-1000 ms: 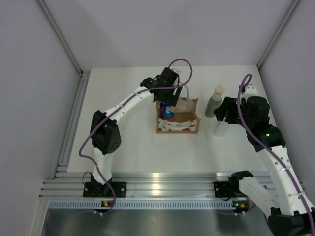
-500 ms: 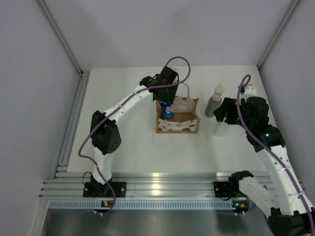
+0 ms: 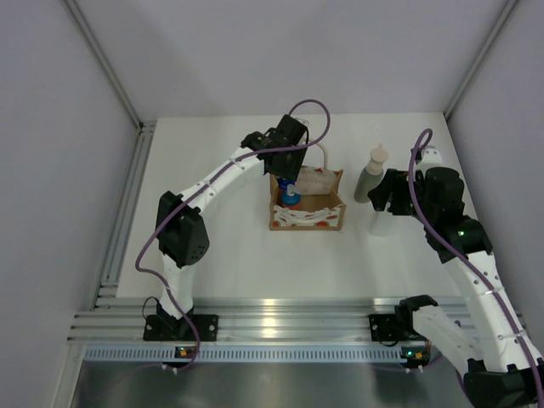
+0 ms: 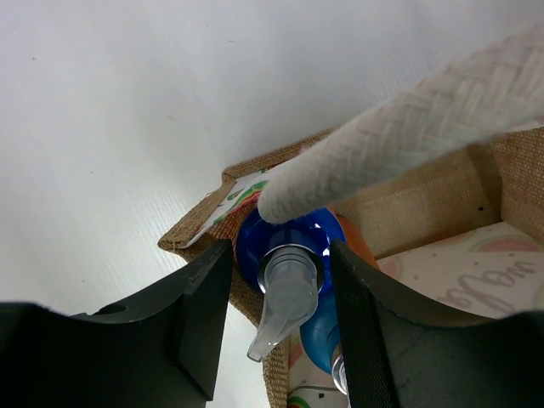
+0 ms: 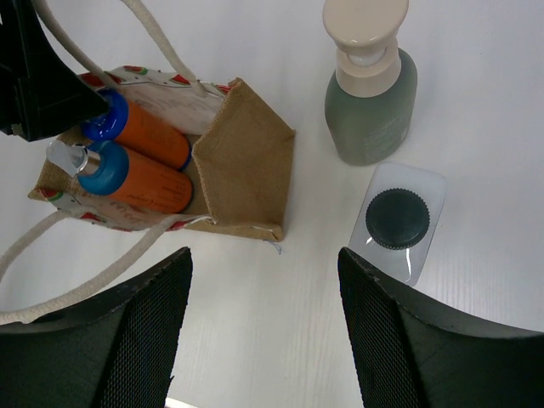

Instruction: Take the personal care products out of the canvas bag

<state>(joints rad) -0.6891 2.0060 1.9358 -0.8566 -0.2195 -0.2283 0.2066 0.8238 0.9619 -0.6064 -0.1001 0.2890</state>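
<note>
1. The grey-green bottle [image 5: 371,102] stands upright on the counter [image 3: 238,246], well right of the canvas bag [image 5: 246,161]. The translucent bottle [image 5: 398,221] sits just beside it, dark cap facing the right wrist camera.
2. Both orange bottles [image 5: 144,132] are inside the bag, side by side at its left end. I cannot tell whether they stand upright or lean.
3. The left end effector [image 4: 279,255] is at the bag's mouth with its jaws apart, one either side of a blue top [image 4: 285,242] with a clear nozzle. No contact shows.
4. The cream handle [image 4: 399,144] crosses just over that blue top.
5. The right end effector [image 5: 263,263] is spread wide and empty, above the counter near the two bottles outside the bag.
6. Judgement: the task is about half done, and the step in hand is the grasp of the third product.
7. Next move, as I read it: settle lower around the neck, close squarely, and lift straight up.
8. The lift needs to pass clear of the handle. The bag looks light and may drag along.
</note>
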